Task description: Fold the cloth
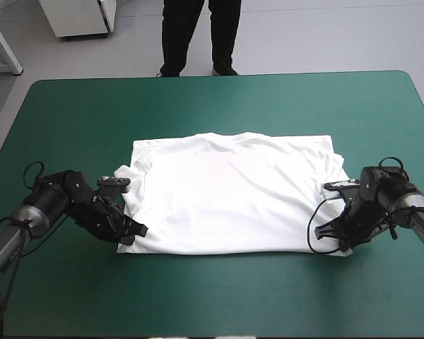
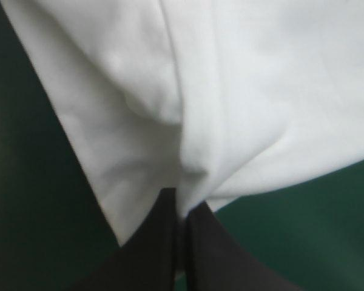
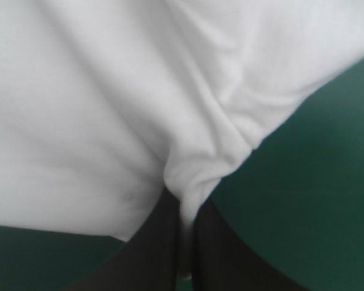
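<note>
My left pincer [image 1: 136,232] and right pincer [image 1: 337,243] are each nipped tight on a near corner of the T-shirt [image 1: 233,191], which lies flat on the table [image 1: 219,106], so most folding seems left.

The high view sits up above and behind the robot, looking forward and down, so the whole table [image 1: 212,296] fits in, far edge near the top. Each wrist view looks along its own gripper from super close, mostly just T-shirt [image 1: 233,191]. Shared bit: the T-shirt's two near corners, left gripper [image 2: 183,203] at one, right gripper [image 3: 187,203] at the other.
</note>
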You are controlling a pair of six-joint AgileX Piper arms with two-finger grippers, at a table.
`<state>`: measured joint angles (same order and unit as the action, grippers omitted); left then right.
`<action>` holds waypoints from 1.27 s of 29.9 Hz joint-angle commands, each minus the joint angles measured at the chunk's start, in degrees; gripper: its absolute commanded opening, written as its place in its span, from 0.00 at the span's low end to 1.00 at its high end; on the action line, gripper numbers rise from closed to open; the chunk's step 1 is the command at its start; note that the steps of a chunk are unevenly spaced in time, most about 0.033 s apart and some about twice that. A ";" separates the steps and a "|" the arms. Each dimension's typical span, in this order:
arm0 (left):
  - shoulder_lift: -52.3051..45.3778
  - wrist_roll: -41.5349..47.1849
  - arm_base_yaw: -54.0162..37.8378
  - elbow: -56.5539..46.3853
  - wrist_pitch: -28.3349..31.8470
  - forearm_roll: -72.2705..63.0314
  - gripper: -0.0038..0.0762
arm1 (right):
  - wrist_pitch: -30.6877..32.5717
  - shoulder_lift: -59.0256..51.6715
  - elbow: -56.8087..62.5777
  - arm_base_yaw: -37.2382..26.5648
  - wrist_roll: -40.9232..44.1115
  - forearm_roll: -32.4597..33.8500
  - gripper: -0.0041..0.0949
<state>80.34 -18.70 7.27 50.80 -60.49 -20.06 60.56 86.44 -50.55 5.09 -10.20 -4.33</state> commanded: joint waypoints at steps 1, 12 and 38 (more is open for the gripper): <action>-3.90 -0.34 -0.01 4.02 -1.00 -1.35 0.04 | 5.14 -1.56 -1.83 0.20 -0.87 -2.30 0.02; -8.75 0.49 -0.01 11.65 -6.64 -1.05 0.04 | 9.20 -9.35 -14.67 0.20 1.79 -2.05 0.02; -0.81 2.37 -0.01 26.13 7.23 3.49 0.04 | 4.78 2.52 -38.76 -0.01 4.06 4.33 0.02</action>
<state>79.82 -16.98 7.27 74.70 -59.12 -15.72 67.76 87.84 -84.34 5.15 -6.10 -1.14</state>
